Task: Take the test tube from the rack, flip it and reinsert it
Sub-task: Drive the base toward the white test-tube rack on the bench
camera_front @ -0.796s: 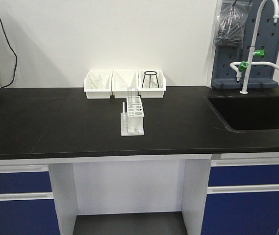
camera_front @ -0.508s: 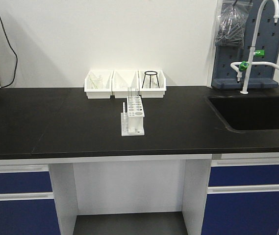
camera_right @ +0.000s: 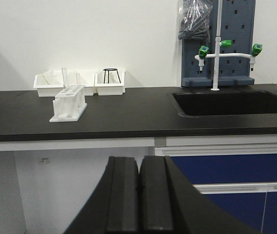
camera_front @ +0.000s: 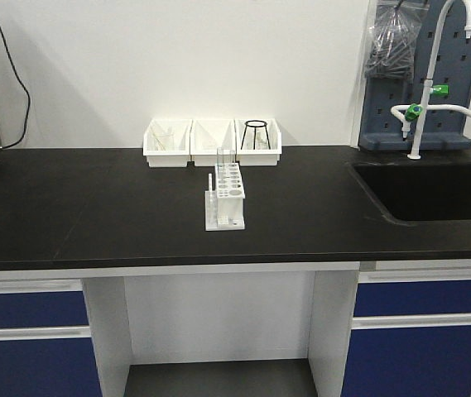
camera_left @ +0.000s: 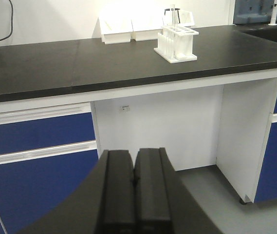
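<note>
nearest, the left gripper hangs low, well short of the rack and near table height, its fingers pressed together on nothing. the right gripper is just as low and as far from the rack, its fingers also pressed together and empty. neither arm shows in the front view.

on the black table the white rack stands alone, end-on to the robot. the test tube stands upright in a hole at the rack's far end, its upper part rising clear above the top plate. behind the rack sit three white bins, the right one holding a black wire tripod. the sink lies well to the right of the rack.

the task looks unstarted: this is the approach step. next, one arm has to rise above the rack, spread its fingers, and come down around the tube's exposed upper part to lift it straight up. clear glass is hard to see against the bins, so alignment needs care.
</note>
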Robot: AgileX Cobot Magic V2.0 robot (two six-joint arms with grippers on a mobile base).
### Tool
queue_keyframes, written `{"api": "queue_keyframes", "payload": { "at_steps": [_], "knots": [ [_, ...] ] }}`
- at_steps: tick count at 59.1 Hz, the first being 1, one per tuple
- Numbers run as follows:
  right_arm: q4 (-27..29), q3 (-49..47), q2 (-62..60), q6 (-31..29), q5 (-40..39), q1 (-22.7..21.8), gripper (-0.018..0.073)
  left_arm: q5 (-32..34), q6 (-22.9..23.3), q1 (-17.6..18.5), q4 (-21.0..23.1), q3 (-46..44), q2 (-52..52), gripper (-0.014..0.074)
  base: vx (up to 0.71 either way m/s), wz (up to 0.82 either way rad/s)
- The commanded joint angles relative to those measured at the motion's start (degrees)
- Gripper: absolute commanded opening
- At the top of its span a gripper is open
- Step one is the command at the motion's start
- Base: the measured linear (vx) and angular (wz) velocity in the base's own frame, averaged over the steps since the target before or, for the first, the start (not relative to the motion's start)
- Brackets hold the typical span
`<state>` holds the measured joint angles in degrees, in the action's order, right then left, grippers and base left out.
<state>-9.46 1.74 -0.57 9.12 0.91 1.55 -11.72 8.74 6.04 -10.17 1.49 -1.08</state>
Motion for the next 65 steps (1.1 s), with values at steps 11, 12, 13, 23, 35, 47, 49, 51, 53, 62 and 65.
{"api": "queue_keyframes", "payload": {
  "at_steps": [11,12,13,23,35,47,49,51,53,62,65],
  "knots": [
    [-0.19,0.14,-0.77,-0.77,-4.47,-0.33,-0.001,4.62,0.5,0.01,0.27,-0.23,-0.42,-0.0006,0.09,0.0],
    [-0.19,0.14,-0.77,-0.77,-4.47,-0.33,-0.001,4.62,0.5,0.01,0.27,-0.23,-0.42,-0.0006,0.16,-0.01],
    [-0.19,0.14,-0.77,-0.77,-4.47,-0.33,-0.001,4.62,0.5,0.01,0.27,-0.23,-0.42,-0.0006,0.16,-0.01],
    [-0.19,0.14,-0.77,-0.77,-4.47,-0.33,-0.001,4.62,0.5,0.01,0.27,-0.23,-0.42,-0.0006,0.22,0.0],
    [-0.19,0.14,-0.77,-0.77,-4.47,-0.33,-0.001,4.62,0.5,0.01,0.27,-0.23,-0.42,-0.0006,0.34,-0.04],
    [-0.19,0.14,-0.77,-0.77,-4.47,-0.33,-0.001,4.62,0.5,0.01,0.27,-0.23,-0.42,-0.0006,0.41,0.01],
    [-0.19,0.14,-0.77,-0.77,-4.47,-0.33,-0.001,4.62,0.5,0.01,0.27,-0.23,-0.42,-0.0006,0.44,0.07],
    [-0.19,0.14,-0.77,-0.77,-4.47,-0.33,-0.001,4.62,0.5,0.01,0.27,-0.23,-0.42,-0.0006,0.44,0.08],
    [-0.19,0.14,-0.77,-0.77,-4.47,-0.33,-0.001,4.62,0.5,0.01,0.27,-0.23,-0.42,-0.0006,0.44,0.07],
    [-0.19,0.14,-0.77,-0.77,-4.47,-0.33,-0.001,4.62,0.5,0.01,0.27,-0.23,-0.42,-0.0006,0.43,0.05],
    [-0.19,0.14,-0.77,-0.77,-4.47,-0.33,-0.001,4.62,0.5,0.01,0.27,-0.23,-0.42,-0.0006,0.41,0.03]
  ]
}}
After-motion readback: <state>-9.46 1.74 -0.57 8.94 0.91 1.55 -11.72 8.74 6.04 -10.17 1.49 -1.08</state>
